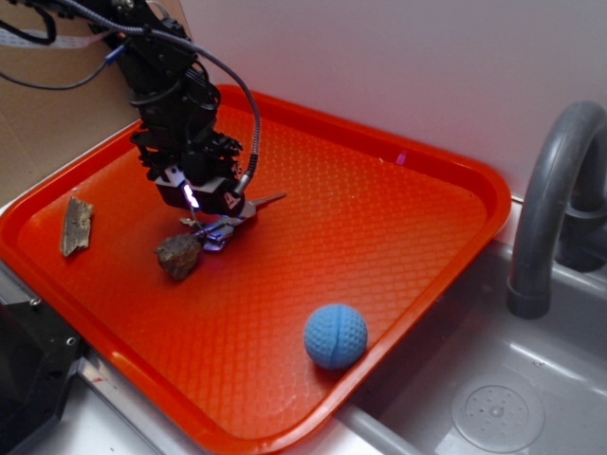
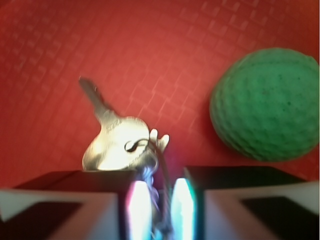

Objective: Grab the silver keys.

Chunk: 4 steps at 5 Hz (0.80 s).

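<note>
Gripper (image 2: 155,210) nearly closed, pinching the wire ring of the keys (image 2: 117,145); blades poke out just ahead of the tips, over the tray (image 1: 398,218). Light, stiff, slick metal, loose on the ring; likely to swing, so best pinched at the flat heads.

The setting is a mock kitchen sink station arranged as a robot test bench. A grey sink basin (image 1: 493,379) occupies the 4 o'clock area of the exterior view, with a round drain fitting (image 1: 497,414) in its floor. A curved grey faucet (image 1: 550,209) rises at 3 o'clock against a plain white wall (image 1: 379,57). An orange plastic tray (image 1: 408,171) with a textured surface rests across the counter edge and partly over the basin. Brown cardboard (image 1: 47,123) stands at 10 o'clock. A black robot arm (image 1: 171,85) with exposed cabling (image 1: 248,104) stands over the tray at 11 o'clock, marking the station as an experimental setup.
</note>
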Tool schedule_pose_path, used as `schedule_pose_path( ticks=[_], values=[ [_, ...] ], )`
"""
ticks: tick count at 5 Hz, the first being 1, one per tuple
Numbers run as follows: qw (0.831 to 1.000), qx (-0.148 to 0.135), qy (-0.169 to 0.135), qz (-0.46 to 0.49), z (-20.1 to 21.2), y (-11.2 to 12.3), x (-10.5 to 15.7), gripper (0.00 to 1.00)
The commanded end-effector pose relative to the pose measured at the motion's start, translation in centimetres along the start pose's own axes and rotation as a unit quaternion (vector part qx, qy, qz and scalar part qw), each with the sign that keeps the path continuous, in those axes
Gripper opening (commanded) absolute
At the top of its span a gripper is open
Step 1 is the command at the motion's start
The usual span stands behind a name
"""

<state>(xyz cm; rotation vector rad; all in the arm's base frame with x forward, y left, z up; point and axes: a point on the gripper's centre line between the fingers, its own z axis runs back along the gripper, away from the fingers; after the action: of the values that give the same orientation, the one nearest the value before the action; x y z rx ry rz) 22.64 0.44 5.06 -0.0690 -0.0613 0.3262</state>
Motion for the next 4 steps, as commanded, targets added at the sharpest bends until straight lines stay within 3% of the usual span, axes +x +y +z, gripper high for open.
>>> schedule_pose_path(
  ticks=[1,2,3,4],
  values=[
    [0.976,0.038,-0.091,-0.193,11.4,-0.2,0.1,0.00],
    [0.968,0.044,-0.113,-0.219,16.4,0.0,-0.4,0.00],
    [0.972,0.043,-0.106,-0.205,21.4,-0.3,0.1,0.00],
    [0.974,0.061,-0.091,-0.197,21.9,-1.0,0.8,0.00]
  ],
)
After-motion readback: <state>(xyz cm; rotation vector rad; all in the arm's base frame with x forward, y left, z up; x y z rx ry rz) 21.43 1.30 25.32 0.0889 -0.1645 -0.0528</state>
